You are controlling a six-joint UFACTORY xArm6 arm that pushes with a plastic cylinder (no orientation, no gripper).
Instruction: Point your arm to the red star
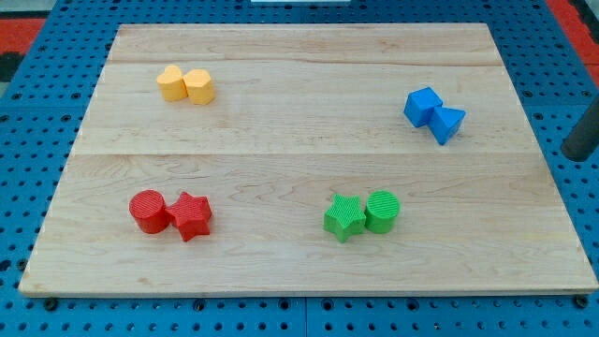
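Pincer: only partly in view on this arm, so I can't tell whether it is open or closed; it shows as a dark rod. My tip [573, 155] shows at the view's right edge, off the counter [281, 140], far to the right of the red star [192, 216] and a little higher in the view. It touches no block.

- Red star: lower-left part of the counter, near the bottom edge.
- Red cylinder [149, 211]: touching the red star on its left side.
- Green star [344, 217] and green cylinder [382, 211]: a touching pair, well right of the red star and level with it.
- Blue cube [424, 106] and blue triangle [449, 123]: far right of the red star and above it, nearest to my tip.
- Yellow pair [171, 83], [199, 86]: well above the red star; shapes not clear.

Risks, as I judge them:
- A straight run from my tip to the red star passes close above the green pair. Drifting low would clip the green cylinder.
- Starting too high in the view would brush the blue triangle.
- Overshooting at the end would shove the red star into the red cylinder and move both.
- Stopping short, beside the green star, could look like pointing at the wrong star.
- Arriving from the left would meet the red cylinder first.
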